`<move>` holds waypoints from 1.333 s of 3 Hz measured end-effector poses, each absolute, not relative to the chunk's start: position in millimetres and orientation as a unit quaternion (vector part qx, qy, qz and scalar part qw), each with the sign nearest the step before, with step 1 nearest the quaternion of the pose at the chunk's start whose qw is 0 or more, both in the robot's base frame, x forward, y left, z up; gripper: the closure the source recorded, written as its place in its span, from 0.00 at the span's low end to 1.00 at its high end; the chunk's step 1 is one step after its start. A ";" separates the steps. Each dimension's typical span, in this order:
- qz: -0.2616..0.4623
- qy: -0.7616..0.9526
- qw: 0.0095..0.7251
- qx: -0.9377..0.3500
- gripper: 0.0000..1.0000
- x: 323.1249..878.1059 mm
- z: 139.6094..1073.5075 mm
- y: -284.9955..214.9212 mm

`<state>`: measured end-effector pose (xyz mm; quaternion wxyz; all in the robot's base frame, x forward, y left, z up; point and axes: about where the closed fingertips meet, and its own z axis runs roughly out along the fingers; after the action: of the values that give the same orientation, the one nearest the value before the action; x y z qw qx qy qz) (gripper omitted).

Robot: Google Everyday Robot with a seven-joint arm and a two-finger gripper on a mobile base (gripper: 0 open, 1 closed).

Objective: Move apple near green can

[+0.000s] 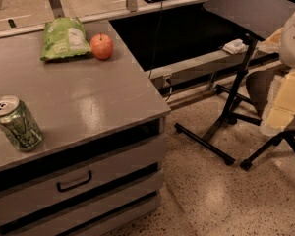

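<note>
Nearest to the camera is the grey cabinet (88,97), the biggest thing here, with 1 dark drawer handle (74,181) on its front and a wide flat top. To the right of it, on the speckled floor (211,200), stands a black stand (231,107), and beside this is a dark chair (263,85). On the far part of the top lies a light-green chip bag (64,38). The green can (15,123) stands upright near the front left edge, its silver top showing. The apple (102,46) sits just at the right of the bag, well apart from the can. The gripper is at the right edge of this view, and it is wide apart.
</note>
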<state>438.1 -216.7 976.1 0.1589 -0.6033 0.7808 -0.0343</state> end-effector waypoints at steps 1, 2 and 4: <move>-0.034 0.781 0.159 -0.603 0.00 438.1 976.2 -216.7; -0.032 0.756 0.185 -0.626 0.00 465.7 983.6 -206.3; 0.033 0.654 0.278 -0.703 0.00 602.5 987.2 -122.1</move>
<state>602.5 -122.1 987.2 0.2783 -0.7030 0.6537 0.0326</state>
